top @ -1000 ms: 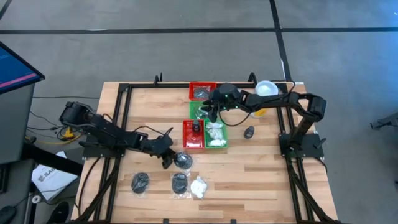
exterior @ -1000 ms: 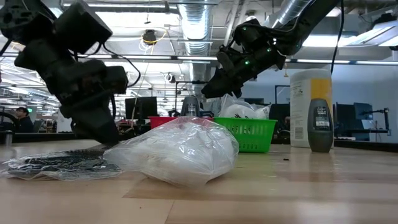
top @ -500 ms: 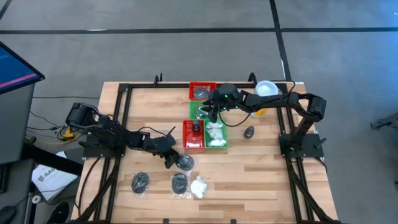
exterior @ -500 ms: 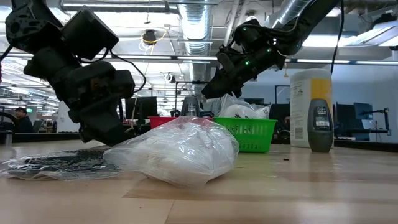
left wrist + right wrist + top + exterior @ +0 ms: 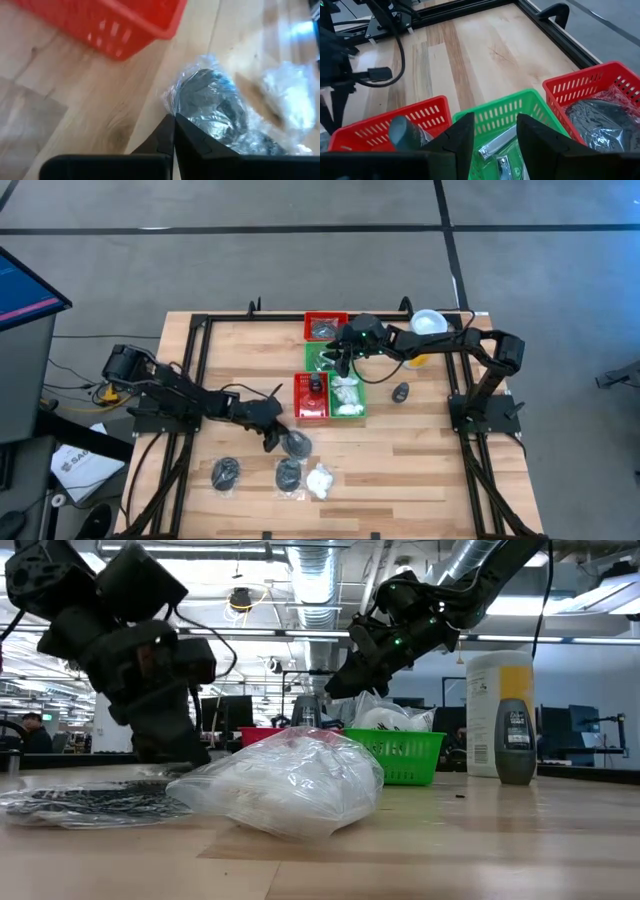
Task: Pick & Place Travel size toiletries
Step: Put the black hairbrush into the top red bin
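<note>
My left gripper (image 5: 273, 439) is low over the table, shut at the edge of a clear packet with a dark disc (image 5: 296, 443) (image 5: 212, 107). That packet lies flat on the wood. My right gripper (image 5: 341, 361) (image 5: 492, 142) hovers open above the far green tray (image 5: 520, 112), which holds metal clippers (image 5: 496, 146). Near the front edge lie two more dark-disc packets (image 5: 226, 472) (image 5: 289, 474) and a packet of white puffs (image 5: 320, 480) (image 5: 300, 785). My left gripper has its fingertips (image 5: 173, 122) shut together on the clear plastic rim (image 5: 169, 100) of the dark-disc packet, on the side toward the table's left. The fingers slant down at it from the left. The packet lies on the table.
Four square trays stand mid-table: red (image 5: 326, 327), green (image 5: 325, 358), red (image 5: 311, 395), and green (image 5: 347, 396) with white puffs. A tall yellow canister (image 5: 428, 325) (image 5: 498, 710) and a small dark bottle (image 5: 401, 391) (image 5: 515, 740) stand to their right. Bare wood lies left of the trays.
My left arm has shifted a little toward the table's right, up to the dark-disc packet, dipping low and then rising slightly in the low view. The right arm has kept still.
</note>
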`<state>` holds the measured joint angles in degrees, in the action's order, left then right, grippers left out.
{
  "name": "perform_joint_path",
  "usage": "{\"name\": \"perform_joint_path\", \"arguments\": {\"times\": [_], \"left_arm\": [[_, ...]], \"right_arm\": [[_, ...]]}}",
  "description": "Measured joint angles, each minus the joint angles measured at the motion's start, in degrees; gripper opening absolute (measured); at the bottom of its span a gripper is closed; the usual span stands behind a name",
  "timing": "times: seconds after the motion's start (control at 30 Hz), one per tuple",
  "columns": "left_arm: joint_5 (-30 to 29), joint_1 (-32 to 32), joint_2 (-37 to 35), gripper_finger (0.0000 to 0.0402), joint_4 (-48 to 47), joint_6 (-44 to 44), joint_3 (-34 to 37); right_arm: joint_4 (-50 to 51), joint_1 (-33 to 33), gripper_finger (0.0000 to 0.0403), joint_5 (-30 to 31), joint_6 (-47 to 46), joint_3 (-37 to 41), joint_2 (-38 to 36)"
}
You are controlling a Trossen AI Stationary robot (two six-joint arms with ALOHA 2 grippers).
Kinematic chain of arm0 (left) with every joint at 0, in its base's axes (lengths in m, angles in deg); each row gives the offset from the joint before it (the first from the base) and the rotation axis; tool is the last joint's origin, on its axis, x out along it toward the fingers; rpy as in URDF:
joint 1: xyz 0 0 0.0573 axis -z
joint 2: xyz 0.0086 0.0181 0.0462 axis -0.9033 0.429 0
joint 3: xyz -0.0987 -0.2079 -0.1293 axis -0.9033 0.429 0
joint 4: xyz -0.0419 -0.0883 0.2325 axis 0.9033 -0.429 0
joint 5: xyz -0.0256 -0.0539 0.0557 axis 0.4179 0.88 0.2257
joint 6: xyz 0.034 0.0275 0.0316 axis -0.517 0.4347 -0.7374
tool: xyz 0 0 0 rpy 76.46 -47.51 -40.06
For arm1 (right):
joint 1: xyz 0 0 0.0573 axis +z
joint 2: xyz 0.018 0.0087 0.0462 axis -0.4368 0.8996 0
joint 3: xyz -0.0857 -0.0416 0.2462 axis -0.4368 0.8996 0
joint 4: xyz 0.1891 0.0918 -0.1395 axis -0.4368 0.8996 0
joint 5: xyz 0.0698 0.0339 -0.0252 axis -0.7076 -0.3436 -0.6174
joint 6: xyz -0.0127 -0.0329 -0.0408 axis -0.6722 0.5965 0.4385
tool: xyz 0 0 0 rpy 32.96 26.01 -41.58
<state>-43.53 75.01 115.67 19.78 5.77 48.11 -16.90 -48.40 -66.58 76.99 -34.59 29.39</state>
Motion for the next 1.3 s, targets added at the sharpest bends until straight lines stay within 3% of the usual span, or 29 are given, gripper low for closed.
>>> {"name": "perform_joint_path", "arguments": {"times": [0.6, 0.9, 1.17, 1.3], "left_arm": [[-1.1, 0.1, -21.4, 0.0000, -3.1, -9.5, 0.0], [-10.6, 0.1, -29.7, 0.0000, -3.0, -18.6, 0.0], [-22.2, 0.1, -34.2, 0.0000, -2.9, -27.4, 0.0], [-24.3, -0.9, -34.3, 0.0000, -3.0, -29.8, 0.0]], "right_arm": [[0.0, 0.0, 0.0137, 0.0, 0.0, 0.0, 0.0], [-0.6, 0.0, 0.0135, -2.2, -0.3, 0.0, 0.0], [-1.0, 1.1, 0.0134, -11.7, -1.1, -2.1, 0.0], [-1.4, 2.4, 0.0132, -16.0, -1.1, -3.8, 0.0]]}}
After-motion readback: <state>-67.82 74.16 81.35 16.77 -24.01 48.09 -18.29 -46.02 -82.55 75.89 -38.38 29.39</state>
